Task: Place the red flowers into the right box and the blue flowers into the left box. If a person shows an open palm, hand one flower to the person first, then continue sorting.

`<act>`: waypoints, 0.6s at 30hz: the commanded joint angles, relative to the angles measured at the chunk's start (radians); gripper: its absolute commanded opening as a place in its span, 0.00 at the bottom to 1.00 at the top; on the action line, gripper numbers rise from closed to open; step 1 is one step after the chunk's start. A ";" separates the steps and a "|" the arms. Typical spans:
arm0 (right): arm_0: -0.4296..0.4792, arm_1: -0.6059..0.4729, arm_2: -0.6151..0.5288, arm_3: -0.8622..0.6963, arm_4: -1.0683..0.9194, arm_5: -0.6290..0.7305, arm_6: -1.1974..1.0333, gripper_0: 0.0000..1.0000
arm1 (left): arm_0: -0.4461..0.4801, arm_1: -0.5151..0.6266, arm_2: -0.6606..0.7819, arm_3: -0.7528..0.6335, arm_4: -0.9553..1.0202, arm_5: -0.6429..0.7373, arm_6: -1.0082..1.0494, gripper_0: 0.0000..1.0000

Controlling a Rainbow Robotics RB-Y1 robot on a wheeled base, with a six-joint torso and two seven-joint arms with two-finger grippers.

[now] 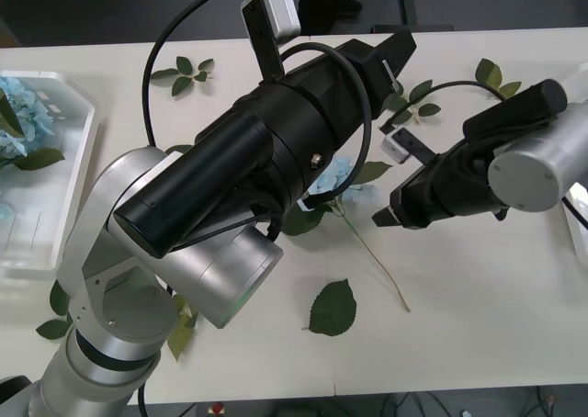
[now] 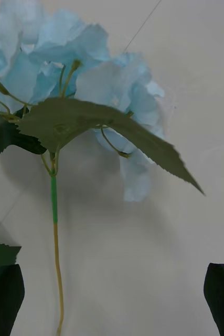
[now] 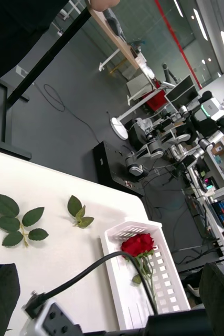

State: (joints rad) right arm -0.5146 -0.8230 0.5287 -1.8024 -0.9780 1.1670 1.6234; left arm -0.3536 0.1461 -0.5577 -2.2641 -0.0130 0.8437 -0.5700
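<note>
- Currently the step in hand is, by judgement, picking up a blue flower (image 2: pixel 80 73): the right gripper (image 1: pixel 390 217) hovers over it, jaws apart and empty, the flower lying on the table (image 1: pixel 478 288) between the two arms.
- Next move calls for lowering onto the thin stem (image 2: pixel 55 252) and closing there, then carrying it to the left box (image 1: pixel 55 187), where blue flowers (image 1: pixel 14 114) already lie.
- Left gripper (image 3: pixel 112 299): raised over mid-table, jaws apart and empty; its bulky arm crosses the route leftward.
- Right box (image 3: pixel 167 273) holds a red flower (image 3: pixel 138 244); loose leaf sprigs (image 1: pixel 333 309) litter the table.
</note>
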 commanded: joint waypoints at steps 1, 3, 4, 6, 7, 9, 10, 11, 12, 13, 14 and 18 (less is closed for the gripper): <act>0.001 -0.030 0.079 -0.037 0.058 -0.050 -0.057 1.00 | 0.002 -0.028 -0.018 -0.031 -0.010 -0.015 -0.024 1.00; 0.002 -0.016 0.096 -0.037 0.096 -0.047 -0.068 1.00 | 0.002 -0.028 -0.018 -0.031 -0.010 -0.015 -0.024 1.00; 0.002 -0.010 0.099 -0.037 0.104 -0.044 -0.071 1.00 | 0.002 -0.028 -0.018 -0.031 -0.010 -0.015 -0.024 1.00; 0.002 0.005 0.109 -0.037 0.134 -0.030 -0.080 1.00 | 0.002 -0.028 -0.018 -0.031 -0.010 -0.015 -0.024 1.00; 0.002 0.012 0.111 -0.037 0.143 -0.027 -0.082 1.00 | 0.002 -0.028 -0.018 -0.031 -0.010 -0.015 -0.024 1.00; 0.004 0.030 0.117 -0.037 0.176 -0.016 -0.091 1.00 | 0.002 -0.028 -0.018 -0.031 -0.010 -0.015 -0.024 1.00; 0.004 0.042 0.120 -0.032 0.190 -0.013 -0.105 1.00 | 0.002 -0.028 -0.018 -0.031 -0.010 -0.015 -0.024 1.00; 0.004 0.051 0.126 -0.028 0.200 -0.013 -0.125 1.00 | 0.002 -0.028 -0.018 -0.031 -0.010 -0.015 -0.024 1.00; 0.002 0.056 0.132 -0.025 0.206 -0.015 -0.134 1.00 | 0.002 -0.028 -0.018 -0.031 -0.010 -0.015 -0.024 1.00; 0.002 0.064 0.145 -0.021 0.229 -0.024 -0.148 1.00 | 0.002 -0.028 -0.018 -0.031 -0.010 -0.015 -0.024 1.00; 0.002 0.070 0.159 -0.020 0.254 -0.039 -0.162 1.00 | 0.002 -0.028 -0.018 -0.031 -0.010 -0.015 -0.024 1.00; 0.002 0.085 0.205 -0.011 0.308 -0.072 -0.223 1.00 | 0.002 -0.028 -0.018 -0.031 -0.010 -0.015 -0.024 1.00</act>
State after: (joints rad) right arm -0.5144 -0.7679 0.6916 -1.8025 -0.6983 1.1199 1.4589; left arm -0.3536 0.1461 -0.5578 -2.2641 -0.0130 0.8436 -0.5700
